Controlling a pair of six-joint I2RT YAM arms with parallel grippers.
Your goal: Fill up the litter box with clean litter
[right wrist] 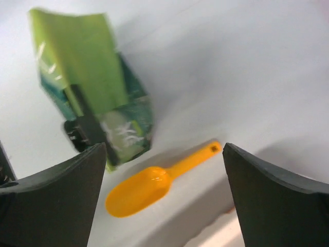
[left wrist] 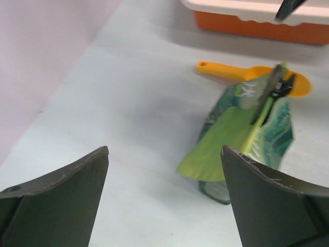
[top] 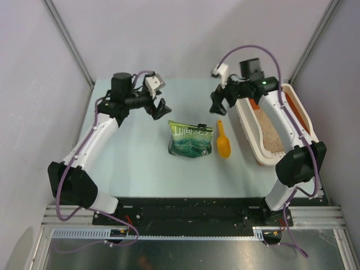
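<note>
From overhead I saw the litter box (top: 247,127) along the desk's right edge with clean litter (top: 270,135) inside, and the green bag (top: 190,140) and orange scoop (top: 223,146) side by side mid-desk. My left wrist camera showed the left hand (left wrist: 164,149) spread wide and empty. The right wrist camera showed the right hand (right wrist: 164,146) likewise gaping, holding nothing.

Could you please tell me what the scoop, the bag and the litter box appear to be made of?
Scoop: orange plastic, glossy, going by its highlights.
Bag: probably printed plastic film, shiny and creased.
Litter box: apparently moulded plastic, smooth white rim, orange body.
</note>
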